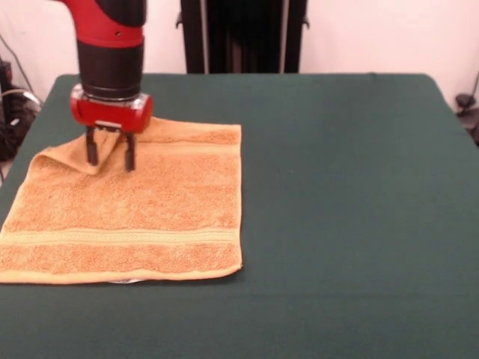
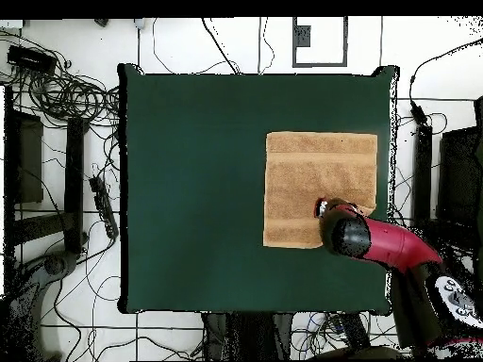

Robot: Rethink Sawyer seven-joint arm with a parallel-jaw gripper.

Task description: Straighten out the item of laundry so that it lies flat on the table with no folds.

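The item of laundry [image 1: 150, 217], an orange-tan towel, lies on the left part of the green table [image 1: 344, 187]. Most of it is spread flat. Its far left corner is folded inward and bunched into a raised ridge. My gripper [image 1: 111, 164] stands right on that corner, open, with one dark finger [image 1: 91, 149] on each side of the ridge and cloth rising between them. From overhead the towel [image 2: 316, 184] sits toward the table's right edge, and the red arm [image 2: 377, 240] covers its lower right corner and hides the gripper.
A small white scrap [image 1: 126, 282] peeks out under the towel's near edge. Green table [image 2: 189, 189] stretches wide beside the towel. Cables and stands ring the table on the floor.
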